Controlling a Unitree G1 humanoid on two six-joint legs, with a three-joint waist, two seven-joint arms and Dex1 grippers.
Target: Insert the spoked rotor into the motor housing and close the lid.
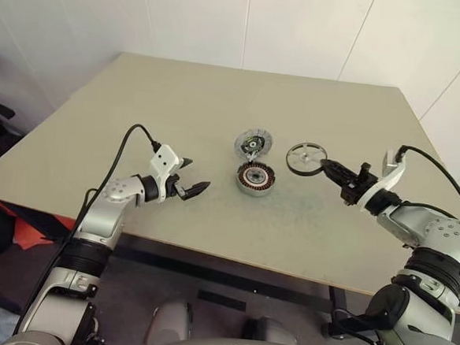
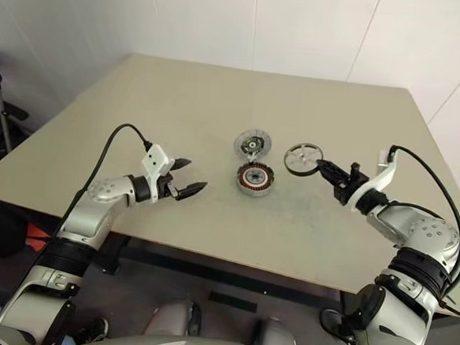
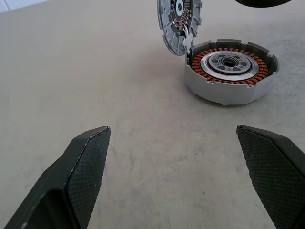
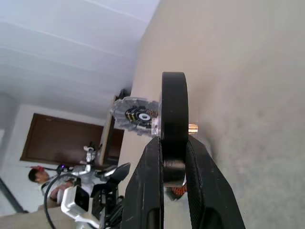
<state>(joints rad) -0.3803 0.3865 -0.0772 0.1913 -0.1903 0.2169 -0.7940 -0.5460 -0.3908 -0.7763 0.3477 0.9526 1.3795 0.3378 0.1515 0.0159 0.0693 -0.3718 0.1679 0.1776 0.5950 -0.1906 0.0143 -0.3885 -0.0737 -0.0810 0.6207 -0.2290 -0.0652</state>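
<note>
The motor housing (image 1: 256,178) sits mid-table, a grey-walled ring with copper windings around a silver centre (image 3: 231,71). At its far edge a pale toothed disc (image 1: 252,145) stands tilted up like an open lid (image 3: 178,21). Right of the housing, my right gripper (image 1: 325,165) is shut on the dark rim of the spoked rotor (image 1: 306,158). The right wrist view shows the rotor (image 4: 174,109) edge-on between the fingers (image 4: 152,181), off the table. My left gripper (image 1: 198,175) hovers open and empty to the left of the housing, pointing at it, fingers (image 3: 86,162) wide apart.
The tan table (image 1: 180,98) stretches back to white walls. Its front edge runs just under both arms. A black cable loops above the left wrist (image 1: 134,130). A person (image 4: 35,176) shows far off in the right wrist view.
</note>
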